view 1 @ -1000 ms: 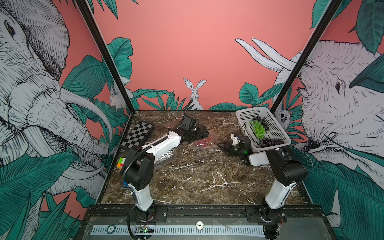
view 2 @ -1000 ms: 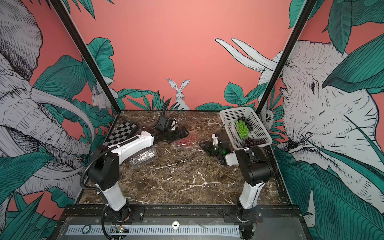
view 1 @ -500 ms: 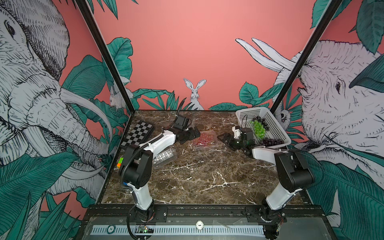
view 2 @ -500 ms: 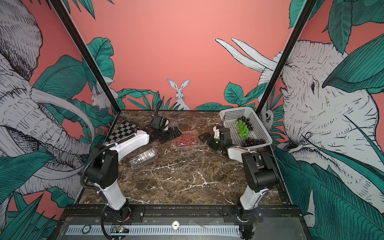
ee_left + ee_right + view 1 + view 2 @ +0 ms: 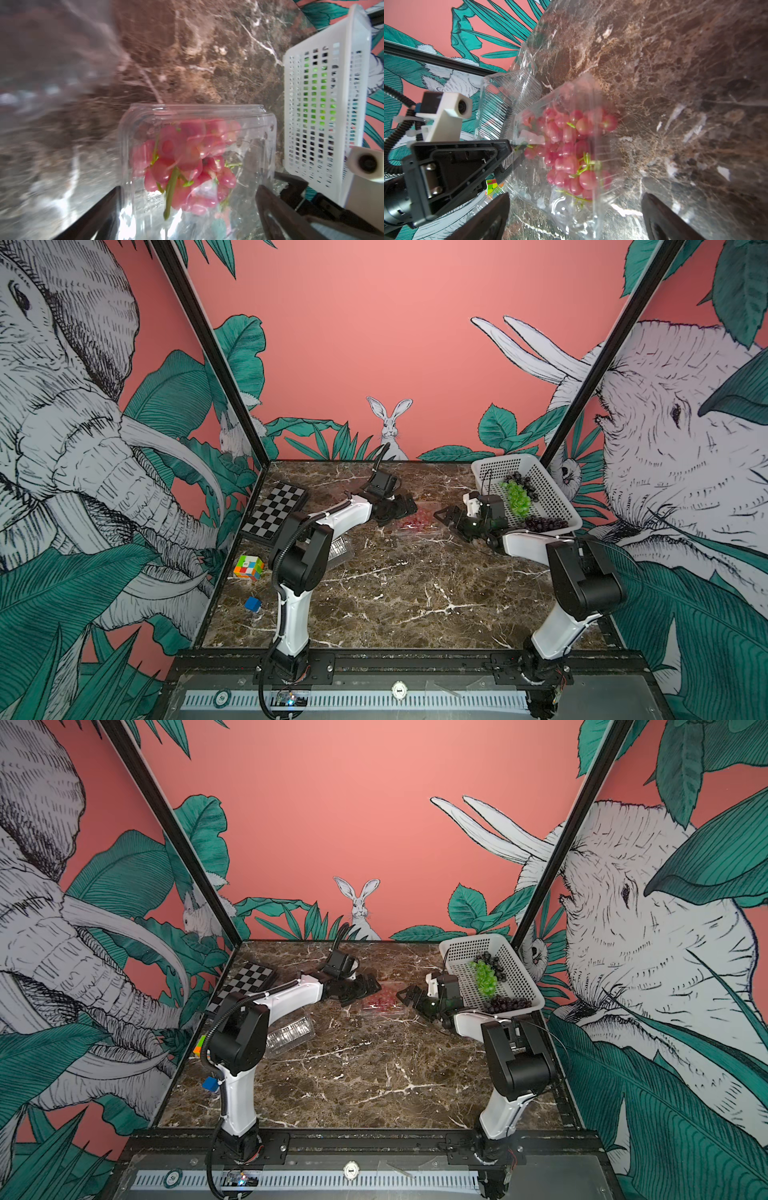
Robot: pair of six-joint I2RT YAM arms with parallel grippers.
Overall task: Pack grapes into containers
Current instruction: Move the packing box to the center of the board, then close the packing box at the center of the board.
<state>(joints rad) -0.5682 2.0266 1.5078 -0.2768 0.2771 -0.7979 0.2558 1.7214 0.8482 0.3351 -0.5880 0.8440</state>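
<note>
Left wrist view shows one glossy red grapes bunch [image 5: 182, 164] already packed in a clear container [image 5: 264, 128] at the middle of the desk [image 5: 415, 593], lid apparently unshut, left jaws and right jaws gaping empty either side, while green grapes [image 5: 517, 497] and dark grapes [image 5: 544, 524] wait in the white basket [image 5: 490, 466] and an empty container [image 5: 291, 1038] lies near the left arm.

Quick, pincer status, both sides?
Left pincer: open, straddling the clamshell of red grapes.
Right pincer: open, empty.
</note>
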